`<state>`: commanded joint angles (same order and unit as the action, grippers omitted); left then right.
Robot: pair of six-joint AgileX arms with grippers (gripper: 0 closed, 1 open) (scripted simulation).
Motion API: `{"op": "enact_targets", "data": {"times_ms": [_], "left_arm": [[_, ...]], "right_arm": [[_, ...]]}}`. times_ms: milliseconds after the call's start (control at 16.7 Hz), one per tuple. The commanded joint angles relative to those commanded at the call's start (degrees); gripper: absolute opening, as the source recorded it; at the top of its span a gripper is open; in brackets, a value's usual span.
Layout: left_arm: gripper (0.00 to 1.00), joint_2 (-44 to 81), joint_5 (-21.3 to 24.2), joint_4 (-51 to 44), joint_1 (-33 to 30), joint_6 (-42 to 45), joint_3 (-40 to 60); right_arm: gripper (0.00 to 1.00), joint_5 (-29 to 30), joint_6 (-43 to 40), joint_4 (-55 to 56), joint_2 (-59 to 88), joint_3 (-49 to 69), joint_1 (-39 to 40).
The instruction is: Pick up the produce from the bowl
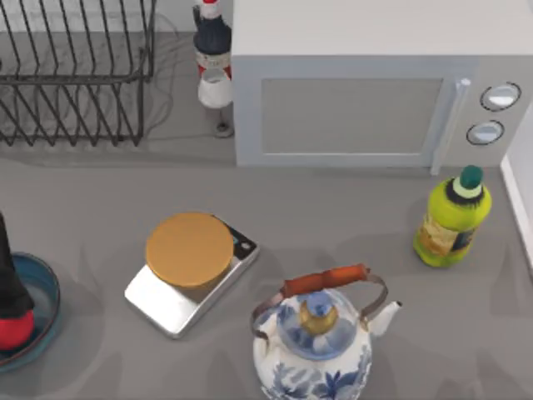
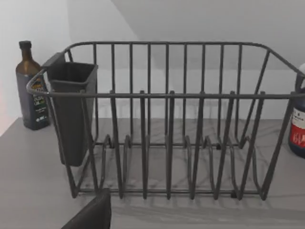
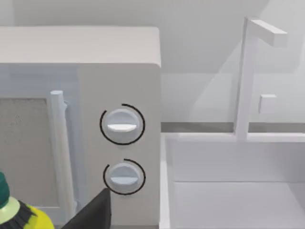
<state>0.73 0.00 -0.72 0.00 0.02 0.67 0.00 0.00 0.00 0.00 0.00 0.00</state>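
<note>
Even, soft light over my table point(image 1: 350, 217), nothing dim. Faint blurry shadows spread beside the scale point(image 1: 191, 271) and teapot point(image 1: 315, 346). Thin shadow lines under the dish rack point(image 2: 167, 124); edges look slightly soft.

A rendered kitchen counter: a grey worktop point(image 1: 350, 217) carries a white microwave with 2 round dials point(image 1: 375, 83), a dark wire dish rack point(image 1: 75, 75), a blue-and-white porcelain teapot point(image 1: 315, 354) and a steel kitchen scale with a round orange top point(image 1: 191, 268); a white sink with tap point(image 3: 238, 186) sits beside the microwave.

A glossy glazed finish is shown by the bowl point(image 1: 43, 310); a smooth, plain surface by the produce point(image 1: 14, 330).
</note>
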Motion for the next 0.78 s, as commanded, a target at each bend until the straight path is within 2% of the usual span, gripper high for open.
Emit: {"op": "enact_targets", "data": {"times_ms": [300, 780], "left_arm": [[1.0, 12.3, 0.0, -11.2, 0.0, 0.2, 9.4], [1.0, 52.2, 0.0, -41.3, 0.1, 0.8, 34.1]], "right_arm": [[1.0, 0.0, 0.0, 0.0, 0.0, 0.0, 0.0], [1.0, 0.0, 0.0, 0.0, 0.0, 0.0, 0.0]]}}
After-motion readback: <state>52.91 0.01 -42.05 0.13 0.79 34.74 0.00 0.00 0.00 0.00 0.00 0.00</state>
